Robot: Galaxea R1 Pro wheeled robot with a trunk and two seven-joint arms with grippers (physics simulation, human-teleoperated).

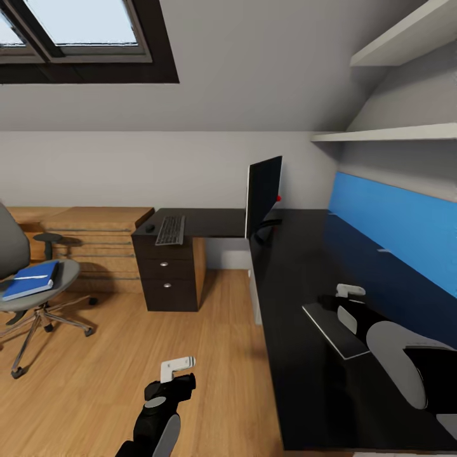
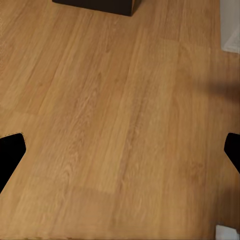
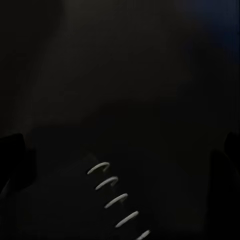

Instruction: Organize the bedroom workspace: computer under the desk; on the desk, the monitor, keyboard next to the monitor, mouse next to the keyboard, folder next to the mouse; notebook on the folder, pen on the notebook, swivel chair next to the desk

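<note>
The black desk (image 1: 298, 266) carries the monitor (image 1: 263, 197) at its corner, with the keyboard (image 1: 171, 230) and a dark mouse (image 1: 150, 227) on the left wing. On the grey swivel chair (image 1: 38, 285) at the left lies the blue folder (image 1: 30, 279). A dark spiral notebook (image 1: 336, 333) lies on the desk's near part, and its white rings (image 3: 115, 200) show below my right gripper (image 1: 341, 308) (image 3: 120, 150), which hangs open just above it. My left gripper (image 1: 172, 379) (image 2: 120, 150) is open over bare wood floor. The computer and pen are out of view.
Dark drawers (image 1: 168, 273) stand under the desk's left wing, beside a low light-wood cabinet (image 1: 95, 231). A blue back panel (image 1: 393, 222) runs along the desk's right side, with white shelves (image 1: 393, 133) above. Wood floor (image 1: 209, 355) lies between chair and desk.
</note>
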